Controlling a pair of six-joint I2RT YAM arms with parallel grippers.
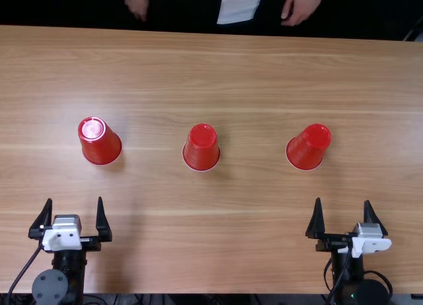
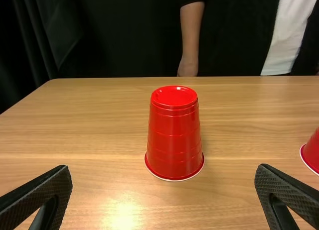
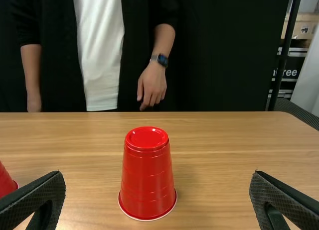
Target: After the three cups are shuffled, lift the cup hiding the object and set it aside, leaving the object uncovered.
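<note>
The landmark is the middle cup (image 1: 201, 147), which stands upside down near the centre of the bench (image 1: 211, 74).

Far to the left of the middle cup and nearer the bench's front edge, the left hand (image 1: 73, 203) hovers with its two fingers spread wide and nothing between them. The left cup (image 1: 99, 141) sits well to the left of the middle cup and on the same line, mouth down, directly ahead of that hand and clear of it.

The right cup (image 1: 308, 146) stands well to the right of the middle cup, also inverted and in line with it. The right hand (image 1: 342, 203) is to the right of the middle cup and nearer the front edge, its fingers likewise wide apart and empty, with the right cup straight ahead.

All three cups touch nothing but the bench. The object is presumably under one of them (which one cannot be told).

The step in hand appears to be the choice itself: no cup is lifted and neither hand has committed. The next move calls for picking the right cup, then sending the nearer hand forward so its open fingers pass on either side of the cup's wall. It would then close gently, since thin plastic buckles easily, lift straight up so the rim clears whatever lies beneath, and set the cup down on bare bench.
</note>
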